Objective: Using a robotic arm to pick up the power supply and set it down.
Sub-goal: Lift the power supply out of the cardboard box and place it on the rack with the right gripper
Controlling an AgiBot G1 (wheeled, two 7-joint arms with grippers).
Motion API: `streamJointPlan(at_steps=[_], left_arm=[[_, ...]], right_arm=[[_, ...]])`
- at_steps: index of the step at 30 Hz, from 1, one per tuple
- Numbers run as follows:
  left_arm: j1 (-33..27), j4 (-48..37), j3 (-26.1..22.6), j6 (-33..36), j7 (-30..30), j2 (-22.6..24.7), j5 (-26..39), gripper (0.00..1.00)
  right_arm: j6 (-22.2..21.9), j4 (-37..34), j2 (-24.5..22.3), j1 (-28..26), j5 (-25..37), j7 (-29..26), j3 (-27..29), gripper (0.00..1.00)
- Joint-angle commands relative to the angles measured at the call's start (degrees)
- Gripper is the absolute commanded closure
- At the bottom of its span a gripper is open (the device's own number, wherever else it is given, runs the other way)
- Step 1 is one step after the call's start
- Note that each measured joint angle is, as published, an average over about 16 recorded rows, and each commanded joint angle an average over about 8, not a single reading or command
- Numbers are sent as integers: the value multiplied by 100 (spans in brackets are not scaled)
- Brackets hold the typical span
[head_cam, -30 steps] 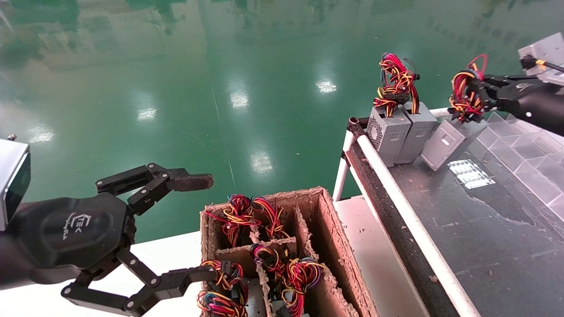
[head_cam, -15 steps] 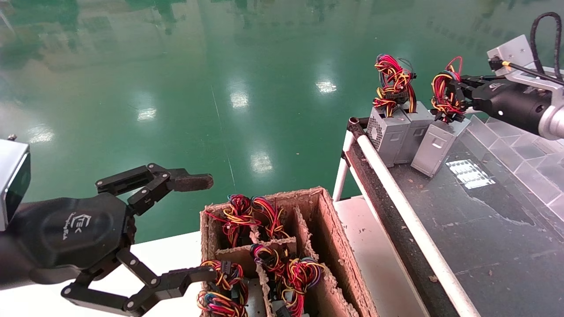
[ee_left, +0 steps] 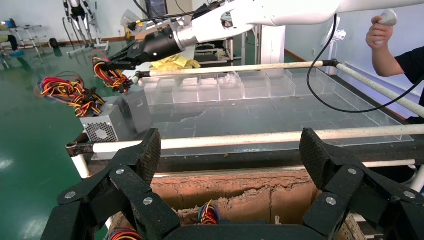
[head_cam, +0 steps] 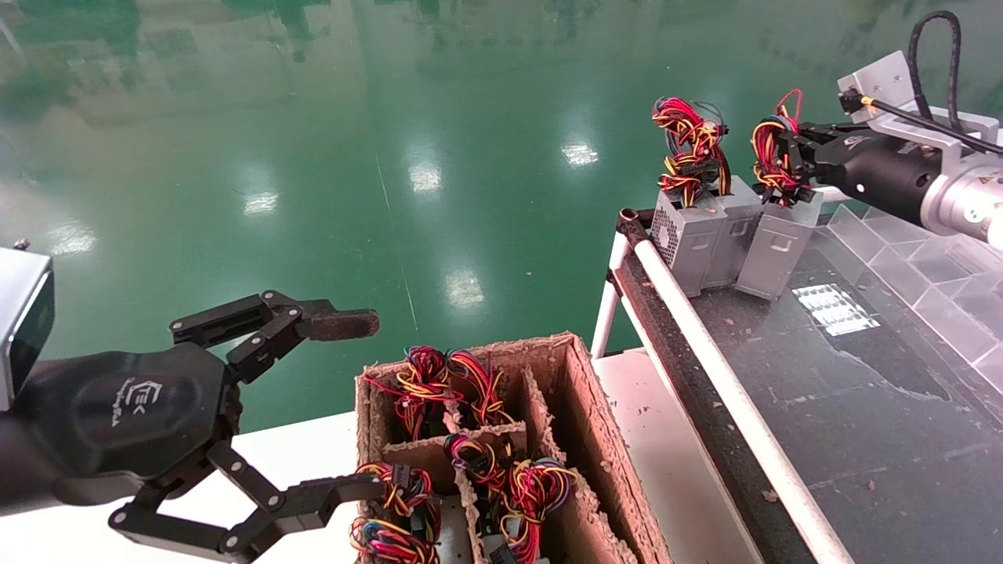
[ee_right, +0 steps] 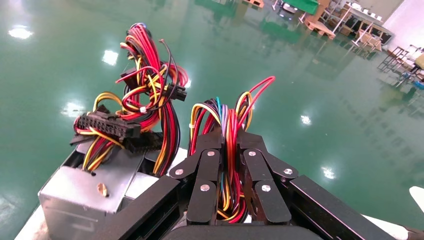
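- Power supply [head_cam: 772, 249]: a small grey metal box with a stamped rectangular recess on its broad face, standing on the dark table [head_cam: 862, 407] near the far left corner, right beside a plain grey box [head_cam: 733, 235]; whether the two touch, I cannot tell.
- Its wire bundle [head_cam: 772, 168] of red, yellow and orange leads rises from the top, a red loop sticking up above.
- Right gripper [head_cam: 787, 168] reaches in from the right, above the table; the right wrist view shows its fingers [ee_right: 205, 175] pressed together on the bundle, wires running up between them.
- Grey box with a vent grille [head_cam: 682, 247] stands at the table's edge, beside the plain box, with its own wire cluster [head_cam: 689, 160] on top.
- Left gripper [head_cam: 345, 407] hangs at the near left with fingers spread wide, holding nothing, beside a cardboard crate [head_cam: 580, 423] whose compartments hold more coloured wire bundles.
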State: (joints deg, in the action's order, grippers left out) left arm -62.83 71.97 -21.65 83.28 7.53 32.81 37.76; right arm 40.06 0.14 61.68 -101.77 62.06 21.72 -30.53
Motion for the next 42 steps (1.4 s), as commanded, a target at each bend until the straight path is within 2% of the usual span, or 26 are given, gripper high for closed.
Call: streamJointPlan(at_steps=[1, 11, 26, 42], left_arm=[[0, 0, 0, 0, 0, 0, 0, 0], [0, 0, 0, 0, 0, 0, 0, 0], [0, 0, -1, 0, 0, 0, -1, 0], [0, 0, -1, 0, -1, 0, -1, 0]], right_arm=[[-47, -2, 44, -4, -4, 0, 3, 100], [-407, -34, 244, 43, -55, 18, 39, 100], [-234, -46, -69, 12, -146, -141, 102, 100], [-482, -4, 16, -5, -167, -129, 116, 100]])
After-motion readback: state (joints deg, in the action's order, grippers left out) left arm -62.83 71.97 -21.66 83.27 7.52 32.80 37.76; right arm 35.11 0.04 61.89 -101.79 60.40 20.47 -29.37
